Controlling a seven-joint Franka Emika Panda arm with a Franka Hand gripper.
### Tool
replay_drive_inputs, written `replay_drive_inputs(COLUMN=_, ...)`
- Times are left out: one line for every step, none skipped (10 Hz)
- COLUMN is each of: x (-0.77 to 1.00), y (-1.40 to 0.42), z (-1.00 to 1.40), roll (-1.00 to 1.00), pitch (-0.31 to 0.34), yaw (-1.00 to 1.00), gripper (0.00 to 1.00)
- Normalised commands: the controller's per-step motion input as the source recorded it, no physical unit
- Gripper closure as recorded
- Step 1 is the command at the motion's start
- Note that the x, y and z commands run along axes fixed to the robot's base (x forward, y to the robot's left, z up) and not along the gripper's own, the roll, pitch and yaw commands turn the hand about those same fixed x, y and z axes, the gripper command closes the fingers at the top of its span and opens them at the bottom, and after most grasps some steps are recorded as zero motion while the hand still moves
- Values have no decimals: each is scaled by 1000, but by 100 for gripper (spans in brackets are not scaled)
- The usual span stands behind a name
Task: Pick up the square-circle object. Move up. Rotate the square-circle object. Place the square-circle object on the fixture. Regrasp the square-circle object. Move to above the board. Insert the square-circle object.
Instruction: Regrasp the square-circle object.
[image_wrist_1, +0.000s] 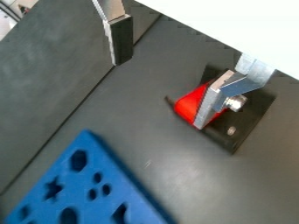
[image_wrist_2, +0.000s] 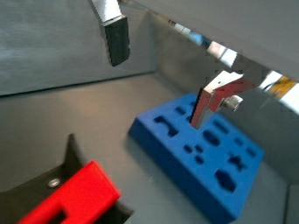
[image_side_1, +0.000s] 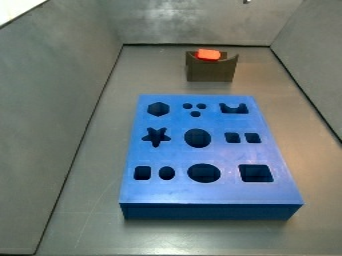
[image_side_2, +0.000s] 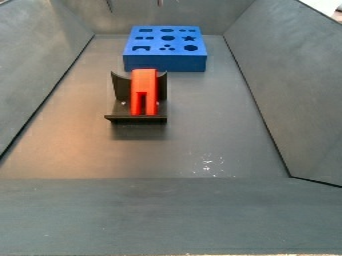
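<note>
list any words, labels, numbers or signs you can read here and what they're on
No readable text, label, brand or number in any view.
The board: only shaped holes, no markings.
The square-circle object, resting in the fixture: plain, no print.
The gripper, fingers apart and holding nothing, above the floor: bare metal plates, no label visible.

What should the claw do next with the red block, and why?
Probably come back down over the red block and grab it again. The block sits in the holder, the claw is open and holds nothing, and the blue board has no block in it yet.
</note>
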Motion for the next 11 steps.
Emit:
replay_drive_inputs(x=-40, y=-26, z=8, roll=1000, pitch=-8, yaw=9, gripper=0)
replay_drive_inputs(x=-46, y=-24, z=9, roll=1000, pitch=-13, yaw=10, gripper=0)
replay_drive_inputs(x=-49, y=-24, z=8, roll=1000, pitch=-21, yaw=11, gripper=0)
replay_drive_inputs(x=-49, y=-24, z=5, roll=1000, pitch=-24, yaw=11, gripper=0)
replay_drive_inputs(x=-48, y=-22, z=7, roll=1000, pitch=-33, yaw=12, gripper=0)
replay_drive_inputs(x=-49, y=-21, z=10, roll=1000, pitch=-39, yaw=13, gripper=0)
replay_drive_inputs(x=-43, y=-19, z=10, roll=1000, pitch=-48, yaw=14, gripper=0)
replay_drive_inputs(x=-43, y=-17, z=7, roll=1000, pitch=-53, yaw=15, gripper=0)
replay_drive_inputs(x=-42, y=-18, z=10, roll=1000, pitch=-55, yaw=15, gripper=0)
replay_drive_inputs(x=-39, y=-16, z=14, roll=1000, pitch=-55, yaw=16, gripper=0)
replay_drive_inputs(x=-28, y=-17, z=19, roll=1000, pitch=-53, yaw=15, gripper=0)
